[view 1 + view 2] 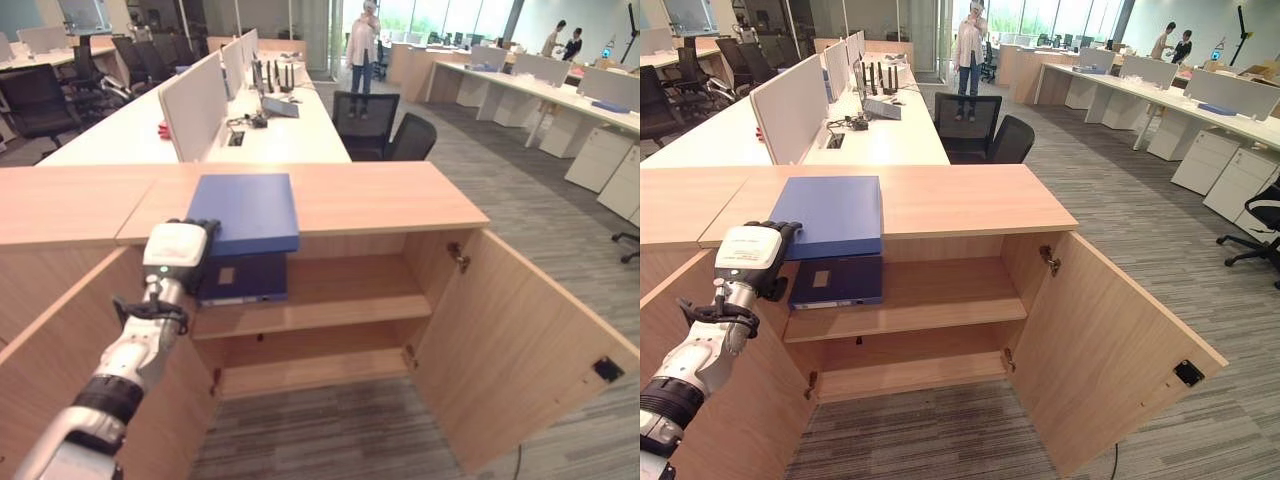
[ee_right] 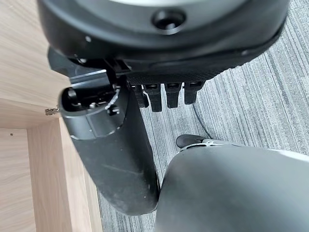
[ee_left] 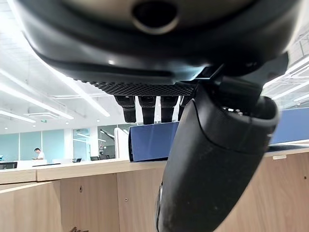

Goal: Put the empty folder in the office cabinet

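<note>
**Left hand at the folder's edge, cabinet open below**

Nearest, the right hand (image 2: 145, 96) hung low by the cabinet's side over the grey carpet (image 2: 251, 87), its fingers (image 2: 157, 99) spread open and holding nothing.

Farther on, the left hand (image 1: 178, 250) was raised to the front edge of the cabinet top (image 1: 380, 195), by the near left corner of the blue folder (image 1: 245, 210). The folder lay flat on that top, its near end jutting a little past the front edge. In the left wrist view the fingers (image 3: 147, 108) reached down at the folder's end with the thumb (image 3: 212, 159) below; they had not yet closed on it.

A second, darker folder (image 1: 245, 278) already lay on the upper shelf (image 1: 340, 305), at its left end, right under the overhang.

The step in hand looked like taking hold of the folder. The next move would call for a firm pinch on the overhanging end, a pull clear of the top, then a drop and a push inward.

Both doors stood wide, the right door (image 1: 510, 350) swung far out. The upper shelf was bare to the right of the dark folder, and the lower shelf (image 1: 310, 370) was bare. The top's front lip would be the edge to clear.

Beyond stood rows of desks (image 1: 280, 130), chairs and people.
</note>
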Tool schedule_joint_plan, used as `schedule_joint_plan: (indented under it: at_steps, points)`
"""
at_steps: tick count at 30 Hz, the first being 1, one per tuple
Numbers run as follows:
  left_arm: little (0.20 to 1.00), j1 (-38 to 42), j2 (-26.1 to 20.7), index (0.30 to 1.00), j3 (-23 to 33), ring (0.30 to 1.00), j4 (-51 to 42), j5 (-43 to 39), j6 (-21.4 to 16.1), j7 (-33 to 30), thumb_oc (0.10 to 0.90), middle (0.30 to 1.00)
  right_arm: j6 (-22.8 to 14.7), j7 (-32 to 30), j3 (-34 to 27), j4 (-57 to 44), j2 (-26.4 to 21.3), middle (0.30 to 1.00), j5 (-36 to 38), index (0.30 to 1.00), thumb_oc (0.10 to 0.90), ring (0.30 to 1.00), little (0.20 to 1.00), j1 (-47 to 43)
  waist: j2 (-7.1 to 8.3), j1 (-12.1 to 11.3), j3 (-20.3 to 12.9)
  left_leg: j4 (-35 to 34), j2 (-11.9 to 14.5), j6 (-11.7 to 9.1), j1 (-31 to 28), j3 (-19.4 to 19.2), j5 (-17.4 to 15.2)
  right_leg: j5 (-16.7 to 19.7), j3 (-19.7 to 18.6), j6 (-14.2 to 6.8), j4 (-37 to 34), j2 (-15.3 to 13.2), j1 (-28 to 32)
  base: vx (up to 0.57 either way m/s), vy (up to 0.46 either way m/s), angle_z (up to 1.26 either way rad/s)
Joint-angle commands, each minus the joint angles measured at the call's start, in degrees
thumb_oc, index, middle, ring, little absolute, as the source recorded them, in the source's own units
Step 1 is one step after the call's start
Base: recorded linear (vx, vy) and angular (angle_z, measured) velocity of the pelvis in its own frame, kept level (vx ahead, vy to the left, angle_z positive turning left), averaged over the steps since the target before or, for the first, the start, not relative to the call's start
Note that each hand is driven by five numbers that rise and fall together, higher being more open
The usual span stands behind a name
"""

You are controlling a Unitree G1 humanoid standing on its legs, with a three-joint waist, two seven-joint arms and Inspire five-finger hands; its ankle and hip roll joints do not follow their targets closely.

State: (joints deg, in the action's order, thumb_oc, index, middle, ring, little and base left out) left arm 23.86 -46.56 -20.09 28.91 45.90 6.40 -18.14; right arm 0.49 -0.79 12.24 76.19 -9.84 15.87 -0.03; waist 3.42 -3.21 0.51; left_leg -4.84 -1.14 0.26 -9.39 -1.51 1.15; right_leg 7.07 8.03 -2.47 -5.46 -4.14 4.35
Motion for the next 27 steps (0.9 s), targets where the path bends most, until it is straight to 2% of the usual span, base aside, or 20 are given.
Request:
schedule_joint_plan:
  at_steps: [1,10,24,25,26,27]
  points:
    - [0.9,15.4,-7.4,0.9,0.9,0.9,2.1,2.3,1.3,-5.8,0.8,0.9,-0.1,0.0,3.2,2.6,-2.1,0.9,-1.1,0.9,0.8,0.9,0.9,-0.5,-0.54,1.1,-0.8,-0.2,-0.9,-0.1,-2.3,3.1,-6.8,-4.9,1.8,-4.7,0.5,-1.2,4.4,0.0,0.0,0.0]
    - [0.9,18.0,-8.4,0.9,-1.8,0.9,5.8,1.2,1.3,-6.2,0.8,0.9,-0.3,-0.2,3.7,2.4,-2.5,0.9,-1.2,0.9,0.8,0.9,0.9,-0.5,-0.65,1.5,-0.8,-0.2,-0.9,-0.1,-2.3,2.9,-6.8,-4.8,1.6,-4.7,0.5,-1.3,4.4,0.0,0.0,0.0]
    - [0.9,20.7,-5.9,0.9,-6.7,0.9,13.9,-2.1,0.1,-5.9,0.8,0.9,-0.7,-0.5,4.1,2.4,-2.8,0.9,-0.2,0.9,0.8,0.9,0.9,-0.5,-0.68,2.3,-0.8,-0.2,-1.1,0.1,-2.3,2.3,-6.8,-4.6,1.2,-4.8,0.5,-1.2,4.1,0.0,0.002,-0.04]
    - [0.761,21.1,-5.8,0.761,-7.1,0.761,14.4,-2.4,0.1,-6.0,0.707,0.761,-0.7,-0.6,4.1,2.4,-2.8,0.9,-0.3,0.9,0.8,0.9,0.9,-0.4,-0.68,2.4,-0.8,-0.2,-1.1,0.1,-2.3,2.3,-6.8,-4.6,1.1,-4.8,0.5,-1.2,4.1,0.0,0.0,0.0]
    - [0.705,21.2,-5.8,0.705,-7.2,0.705,14.5,-2.4,0.1,-6.0,0.67,0.705,-0.7,-0.6,4.1,2.4,-2.8,0.9,-0.3,0.9,0.8,0.9,0.9,-0.4,-0.68,2.4,-0.8,-0.2,-1.1,0.1,-2.3,2.3,-6.8,-4.6,1.1,-4.8,0.5,-1.2,4.1,0.0,0.0,0.0]
    - [0.545,21.2,-5.6,0.545,-7.2,0.545,14.9,-2.7,0.1,-6.1,0.563,0.545,-0.8,-0.6,4.0,2.4,-2.9,0.9,-0.2,0.9,0.8,0.9,0.9,-0.3,-0.65,2.4,-0.8,-0.2,-1.1,0.1,-2.4,2.2,-6.8,-4.6,1.0,-4.8,0.5,-1.2,4.1,0.0,0.0,0.0]
